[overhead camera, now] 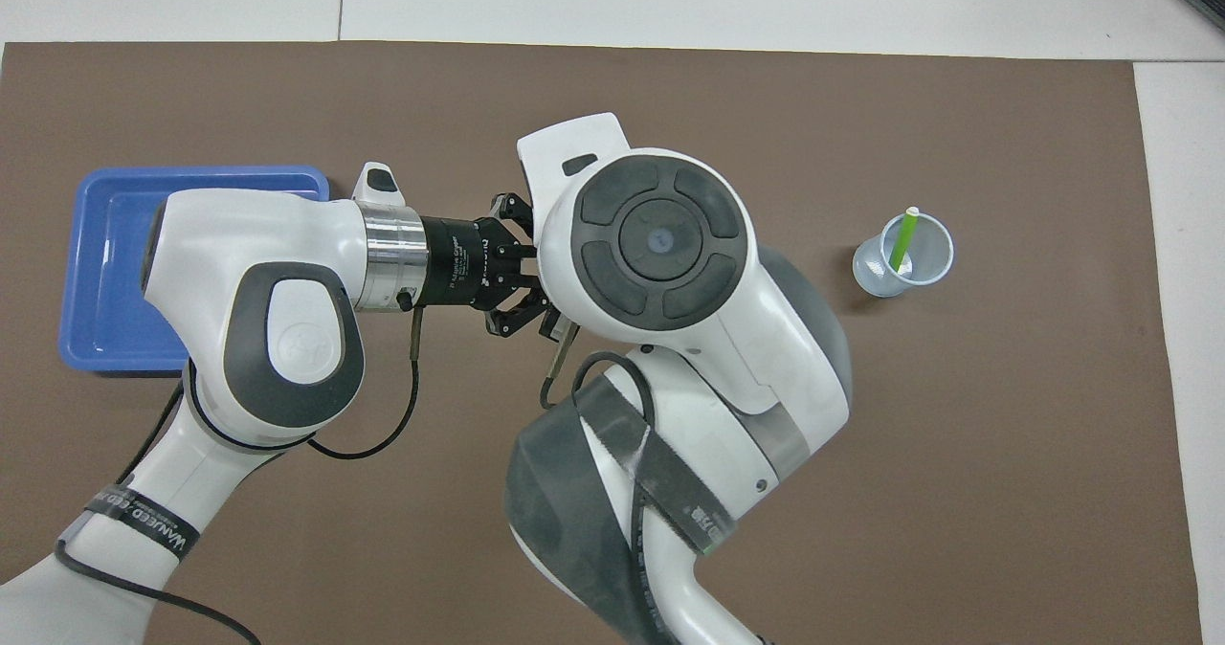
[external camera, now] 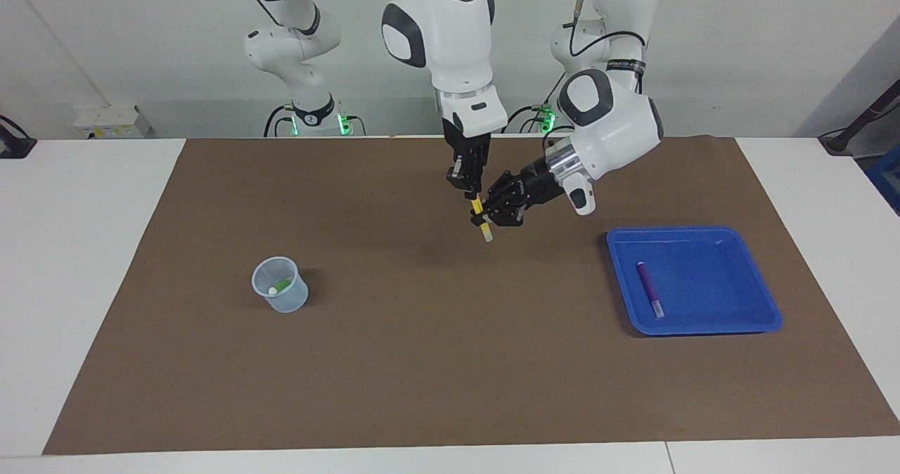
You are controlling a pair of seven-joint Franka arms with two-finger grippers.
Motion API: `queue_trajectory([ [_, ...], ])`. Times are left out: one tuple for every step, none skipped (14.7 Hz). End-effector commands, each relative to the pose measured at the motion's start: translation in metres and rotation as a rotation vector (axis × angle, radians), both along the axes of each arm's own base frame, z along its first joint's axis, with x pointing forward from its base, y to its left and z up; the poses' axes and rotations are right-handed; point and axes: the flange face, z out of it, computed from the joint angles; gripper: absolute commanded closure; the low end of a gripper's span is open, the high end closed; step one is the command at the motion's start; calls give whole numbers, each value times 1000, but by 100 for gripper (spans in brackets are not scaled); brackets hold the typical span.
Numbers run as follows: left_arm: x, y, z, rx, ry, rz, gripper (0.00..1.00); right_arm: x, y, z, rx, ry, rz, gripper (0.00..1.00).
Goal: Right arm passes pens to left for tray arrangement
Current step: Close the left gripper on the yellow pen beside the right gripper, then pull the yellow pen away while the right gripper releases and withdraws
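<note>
My right gripper hangs over the middle of the mat, shut on the yellow pen, which points down with its pale cap lowest. My left gripper reaches in sideways, closed, its fingers on either side of that pen; it also shows in the overhead view. The purple pen lies in the blue tray at the left arm's end of the table. The green pen stands in a small translucent cup. In the overhead view the right gripper and the yellow pen are hidden under the right arm.
The brown mat covers most of the white table. In the overhead view the left arm covers part of the tray, and the cup with the green pen stands toward the right arm's end.
</note>
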Motion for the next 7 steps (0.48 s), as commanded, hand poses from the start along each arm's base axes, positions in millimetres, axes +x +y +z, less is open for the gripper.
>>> queue_trajectory([
  [-6,7,3,3,-11,11,100,1,3,0,32,20,-30,100],
  [-6,7,3,4,-10,11,100,1,3,0,39,26,-34,100],
  [-5,9,3,7,-14,6,100,3,0,0,42,34,-50,100],
  [-5,12,2,8,-24,-16,100,4,-2,-1,40,40,-55,55],
  [-5,17,3,5,-45,-50,100,6,-5,-2,34,43,-60,1],
  [-3,27,5,1,-55,-65,100,5,-5,0,35,41,-60,0],
  [-1,38,3,2,-49,-79,100,4,-5,1,33,44,-60,0],
])
